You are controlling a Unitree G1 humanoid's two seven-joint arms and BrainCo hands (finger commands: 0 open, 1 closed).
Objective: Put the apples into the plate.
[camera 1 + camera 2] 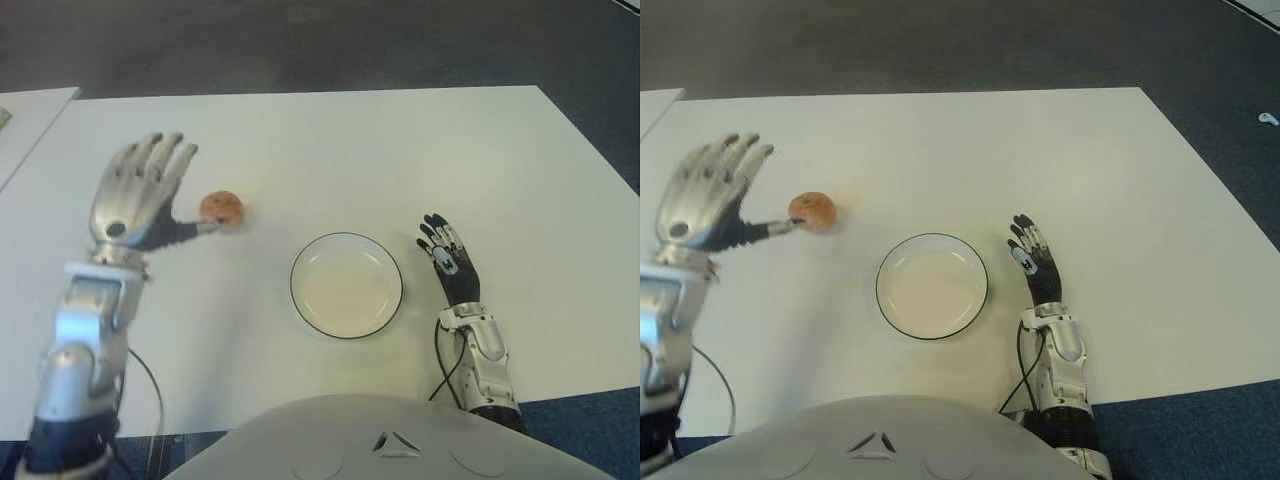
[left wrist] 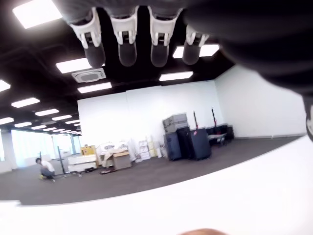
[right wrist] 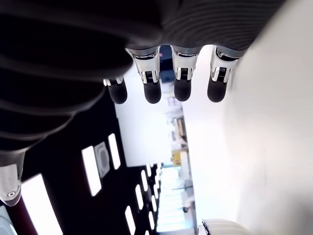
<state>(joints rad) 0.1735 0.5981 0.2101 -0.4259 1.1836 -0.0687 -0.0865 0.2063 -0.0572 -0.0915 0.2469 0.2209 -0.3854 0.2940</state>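
Observation:
One reddish-orange apple [image 1: 222, 208] lies on the white table [image 1: 400, 160], left of and a little beyond the plate. The white plate [image 1: 345, 290] with a dark rim holds nothing and sits near the table's front middle. My left hand [image 1: 140, 195] is just left of the apple with its fingers spread and straight; its thumb tip reaches the apple's near left side without gripping it. In the left wrist view only a sliver of the apple [image 2: 200, 231] shows. My right hand [image 1: 450, 260] shows just right of the plate, fingers extended, holding nothing.
A second white table's corner [image 1: 25, 120] shows at the far left. A black cable [image 1: 150, 390] loops by my left forearm near the front edge. Dark carpet [image 1: 320, 45] lies beyond the table's far edge.

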